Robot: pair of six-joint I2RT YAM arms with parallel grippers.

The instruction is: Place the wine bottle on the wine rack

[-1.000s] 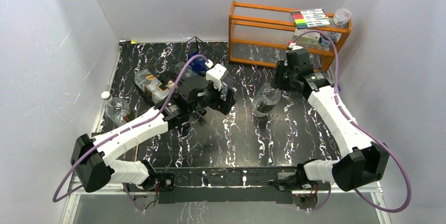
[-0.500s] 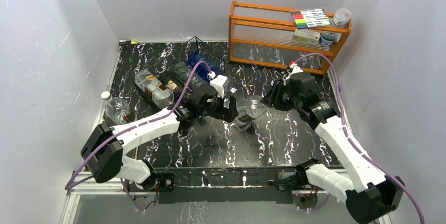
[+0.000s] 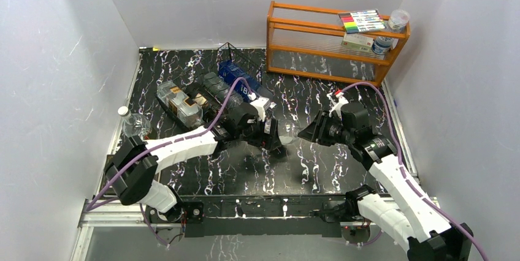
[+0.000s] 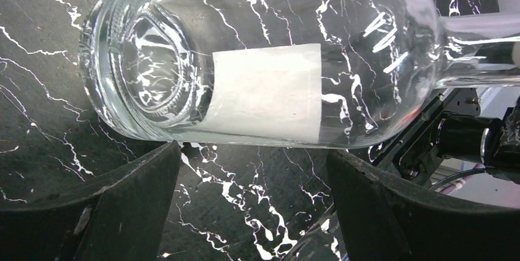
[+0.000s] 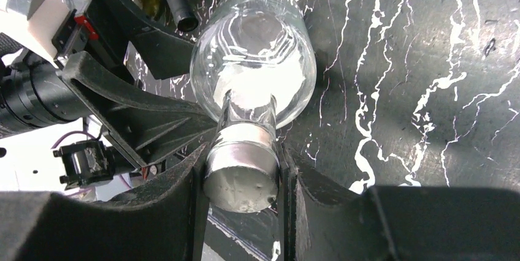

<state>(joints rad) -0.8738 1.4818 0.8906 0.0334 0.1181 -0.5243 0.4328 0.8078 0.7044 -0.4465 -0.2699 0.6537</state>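
**Bottle position.** The wine bottle (image 3: pixel 287 136), of clear glass with a white label, was held tilted, with its neck higher than its base, near the middle of the black marbled table (image 3: pixel 343 98). It was located between the two arms. Its neck was pointed toward the right arm and its base toward the left arm. Whether its body touched the table could not be determined.

**Right gripper.** The right gripper (image 5: pixel 240 172) was clamped on the bottle neck at the capped end. One finger was pressed against each side of the cap.

**Left gripper.** The left gripper (image 4: pixel 254 212) was spread wide. Both fingers (image 4: pixel 122 206) were seen just beside the bottle body and apart from the glass. Nothing was held between them.

**Wine rack.** The wine rack (image 3: pixel 196 92) was located at the back left of the table, well apart from the held bottle. Four other bottles were laid side by side on it: two clear ones, a dark one and a blue one (image 3: pixel 236 79).

**Other items.** An orange shelf (image 3: pixel 331 34) was placed at the back right, with a marker set (image 3: pixel 360 21) on top. A further clear bottle (image 3: pixel 135 125) was placed at the left table edge.
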